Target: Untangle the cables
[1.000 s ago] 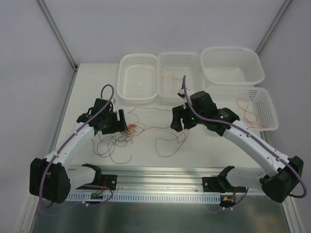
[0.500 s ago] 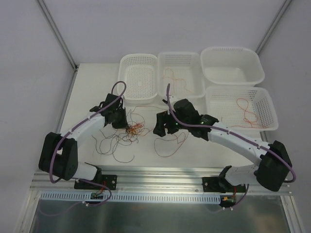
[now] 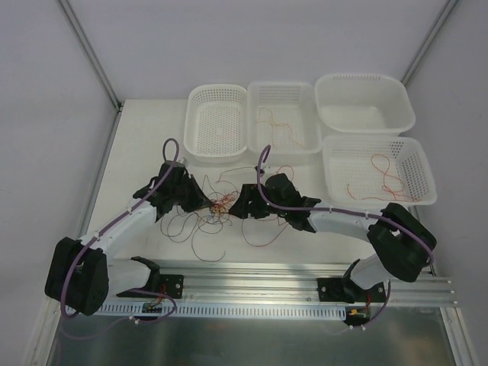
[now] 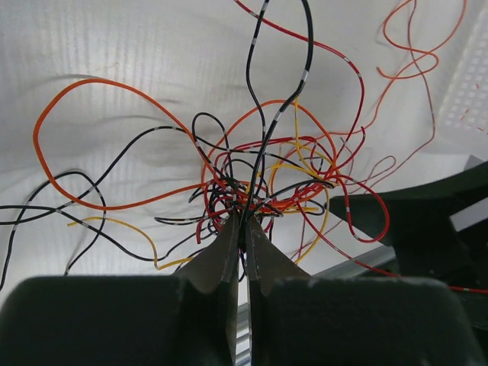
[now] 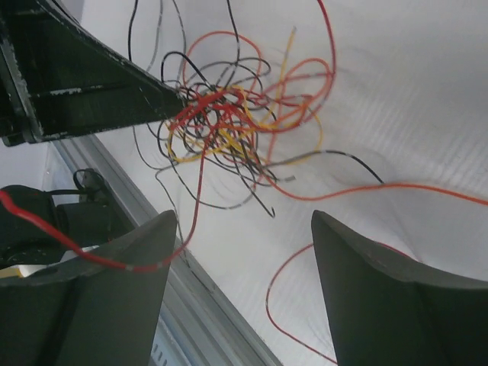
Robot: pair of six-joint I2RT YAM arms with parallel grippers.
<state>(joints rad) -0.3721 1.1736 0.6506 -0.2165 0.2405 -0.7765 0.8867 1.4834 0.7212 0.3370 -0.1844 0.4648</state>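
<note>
One white table [image 3: 137, 152] carries four white perforated plastic baskets [image 3: 217, 122] along its far edge. Near its middle, the left gripper [image 4: 242, 221] pinches shut on the knot of thin red, orange, yellow and black cables [image 3: 219, 204]; the right gripper [image 5: 244, 217], jaws spread, hangs just right of it. A second ago the left jaws stood apart and the right gripper was farther off.

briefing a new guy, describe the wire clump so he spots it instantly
On the table, look before the baskets, between the two black arms. The clump is pinched in the left tool: a dense red, orange, yellow and black knot, unlike the loose strands around it.
</note>
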